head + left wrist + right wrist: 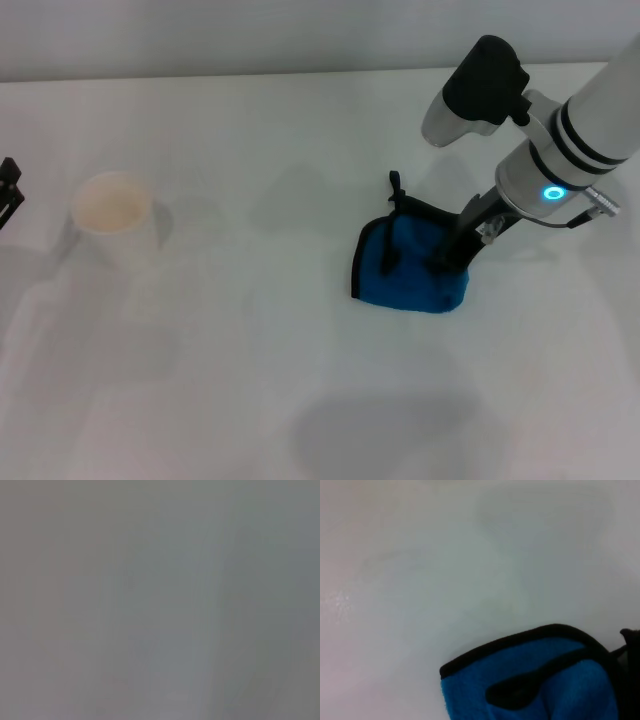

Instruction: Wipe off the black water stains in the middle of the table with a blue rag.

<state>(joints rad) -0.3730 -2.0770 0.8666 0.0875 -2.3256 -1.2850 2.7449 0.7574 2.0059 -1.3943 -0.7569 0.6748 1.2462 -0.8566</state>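
The blue rag (412, 270) lies bunched on the white table (250, 380) right of the middle, its black loop (395, 183) pointing to the far side. My right gripper (432, 262) comes down from the right onto the rag's right part and is shut on the cloth, which is raised there. In the right wrist view the blue rag (540, 680) with its black edging shows against bare table (445, 570). The black water stains show in no view. At the far left edge sits my left gripper (8, 192).
A white paper cup (112, 215) stands upright on the left part of the table. The left wrist view shows only a plain grey surface.
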